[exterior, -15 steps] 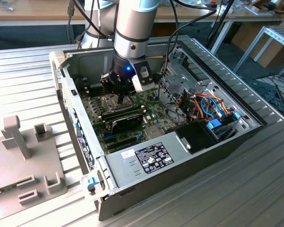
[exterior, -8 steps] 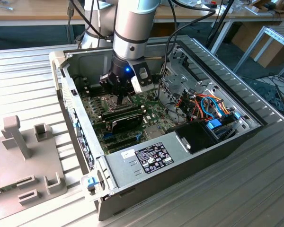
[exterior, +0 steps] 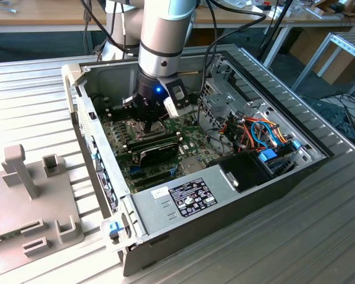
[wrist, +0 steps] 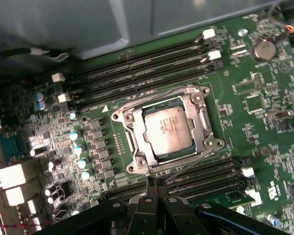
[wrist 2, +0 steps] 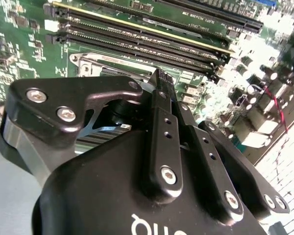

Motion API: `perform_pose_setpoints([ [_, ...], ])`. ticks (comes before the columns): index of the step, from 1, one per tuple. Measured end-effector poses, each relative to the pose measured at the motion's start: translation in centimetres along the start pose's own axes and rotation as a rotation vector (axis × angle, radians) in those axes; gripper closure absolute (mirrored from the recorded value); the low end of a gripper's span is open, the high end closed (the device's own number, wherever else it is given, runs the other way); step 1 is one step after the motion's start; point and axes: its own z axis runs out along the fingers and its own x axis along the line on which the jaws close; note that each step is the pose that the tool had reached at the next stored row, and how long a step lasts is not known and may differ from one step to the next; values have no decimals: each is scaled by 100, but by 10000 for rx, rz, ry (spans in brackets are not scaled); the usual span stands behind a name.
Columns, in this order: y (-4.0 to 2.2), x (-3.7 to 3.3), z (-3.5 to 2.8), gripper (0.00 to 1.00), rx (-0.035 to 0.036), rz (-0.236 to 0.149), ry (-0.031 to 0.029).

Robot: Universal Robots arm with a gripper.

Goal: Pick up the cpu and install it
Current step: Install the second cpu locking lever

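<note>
Black tool [wrist: 155,185], fingertips pressed together and holding nothing, hangs beside the cpu [wrist: 167,129] seated in its socket frame [wrist: 204,117].

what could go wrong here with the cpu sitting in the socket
The gripper hangs close above the motherboard, beside the cpu; a drop could hit the memory slots. The cpu may not lie quite flat in the socket frame, risking bent contacts. Loose cables lie near the arm.

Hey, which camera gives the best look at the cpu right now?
The first wrist view: the cpu lies unobstructed, framed by the metal socket frame. In the exterior view and the second wrist view the gripper covers that spot.
</note>
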Motion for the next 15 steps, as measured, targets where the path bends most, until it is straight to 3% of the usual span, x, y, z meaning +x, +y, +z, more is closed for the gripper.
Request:
perform_pose_setpoints([
  [4, -1, 4, 33, 89, 4, -379, 2],
  [11, -3, 11, 103, 89, 6, -541, 2],
  [15, -3, 11, 105, 89, -3, -541, 3],
])
